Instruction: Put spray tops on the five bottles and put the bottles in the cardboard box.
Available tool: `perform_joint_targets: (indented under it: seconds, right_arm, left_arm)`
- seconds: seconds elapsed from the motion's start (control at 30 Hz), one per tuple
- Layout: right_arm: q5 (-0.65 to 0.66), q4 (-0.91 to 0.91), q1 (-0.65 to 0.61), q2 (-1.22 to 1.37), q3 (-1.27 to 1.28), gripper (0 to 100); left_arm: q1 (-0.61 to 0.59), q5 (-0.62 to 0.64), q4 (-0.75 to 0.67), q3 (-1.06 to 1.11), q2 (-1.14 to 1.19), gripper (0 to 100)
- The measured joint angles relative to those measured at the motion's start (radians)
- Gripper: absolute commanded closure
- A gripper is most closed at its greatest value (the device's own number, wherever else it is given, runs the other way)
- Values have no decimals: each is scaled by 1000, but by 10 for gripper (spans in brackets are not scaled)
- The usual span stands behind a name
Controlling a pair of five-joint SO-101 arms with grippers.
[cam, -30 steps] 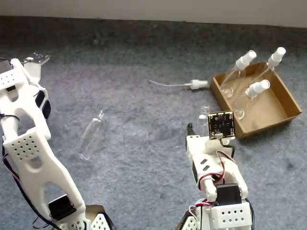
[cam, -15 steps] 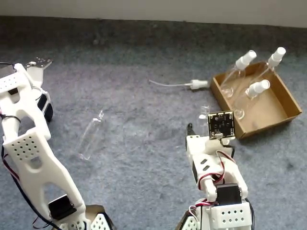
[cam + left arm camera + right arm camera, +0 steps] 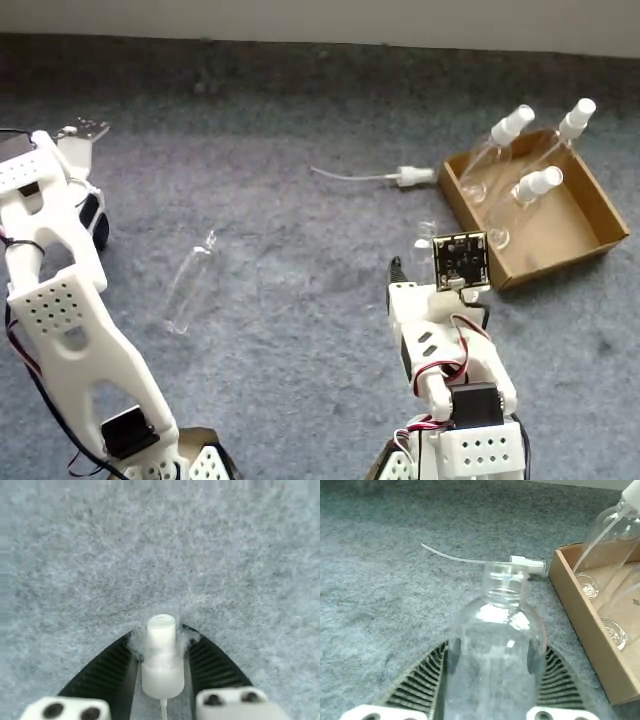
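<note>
The left gripper point(image 3: 160, 636) is pinching a white spray top point(image 3: 161, 662). The top is sitting right between the two black jaws, which are pressing on its two sides, and its flat end is sticking out past the jaw tips, over the grey carpet point(image 3: 225, 555).

The right gripper point(image 3: 496, 650) is holding a clear bottle point(image 3: 495, 615). The jaws are closing on the wide body of the bottle from both sides, and the open neck is pointing away from them. Just beyond the neck, a loose spray top point(image 3: 526, 564) is lying on the carpet with its long thin tube stretching sideways. The cardboard box point(image 3: 580, 615) is standing to one side of these jaws, near them but not touching.

Compared with one second ago, the left arm is sitting a little lower and its gripper end is shifted slightly in the high view. The right arm, the box and the loose things are lying as before.

Counting: five bottles are showing. Three with white tops point(image 3: 497, 145) point(image 3: 562, 133) point(image 3: 522, 198) are standing in the box, one is in the right jaws, and one more bottle point(image 3: 189, 279) is lying on the carpet between the two arms, well apart from both pairs of jaws. Five spray tops: three on the boxed bottles, one loose, one in the left jaws.
</note>
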Motion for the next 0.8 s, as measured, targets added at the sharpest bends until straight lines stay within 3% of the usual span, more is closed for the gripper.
perform_joint_targets:
  seconds: [0.1,0.27,0.47,0.63,0.8]
  right_arm:
    - [0,0,-55,0,0,858]
    - [0,0,-187,0,0,858]
    - [0,-3,-282,0,0,858]
    - [0,-121,-285,0,5,858]
    - [0,-206,-290,0,74,858]
  left_arm:
    - [0,2,5,-84,0,996]
    - [0,2,153,-287,0,996]
    - [0,44,175,-457,0,996]
    - [-5,215,178,-474,-25,996]
    - [-8,232,178,-351,-201,996]
